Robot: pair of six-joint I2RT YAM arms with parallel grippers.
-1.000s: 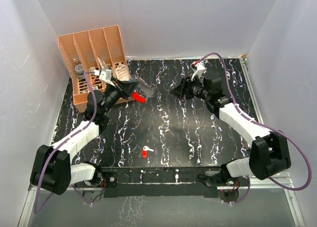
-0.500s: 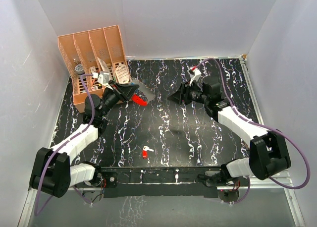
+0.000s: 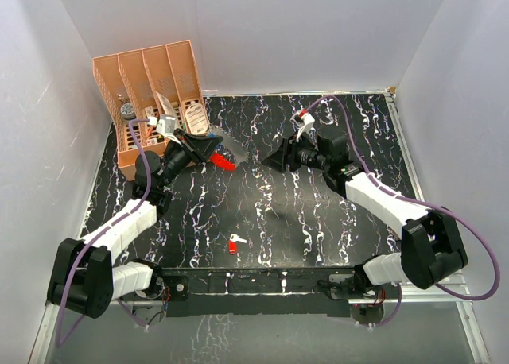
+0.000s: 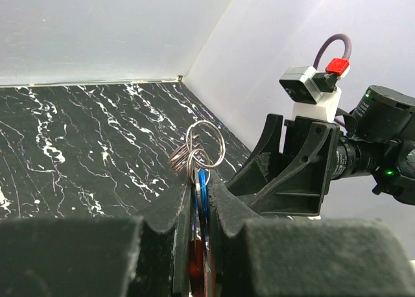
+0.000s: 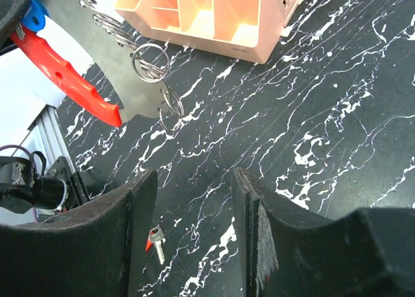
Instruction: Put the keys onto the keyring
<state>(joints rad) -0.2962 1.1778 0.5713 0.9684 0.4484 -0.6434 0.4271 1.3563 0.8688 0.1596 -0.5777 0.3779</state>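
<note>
One red-headed key (image 3: 233,242), one blue-headed key (image 4: 203,183), one keyring (image 3: 223,162), one peach organiser (image 3: 151,94), two arms (image 3: 123,221) (image 3: 382,201)

A black marble-patterned counter (image 3: 270,213), veined with white, fills the scene. Plain white walls (image 3: 278,30) enclose the counter's far, left and right sides. A peach slotted desk organizer (image 3: 151,68) stands at the counter's far left corner. The lighting is soft and even.

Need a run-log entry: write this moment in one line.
left hand: shut on keyring, aloft | right hand: open, facing it | red key: on table
</note>
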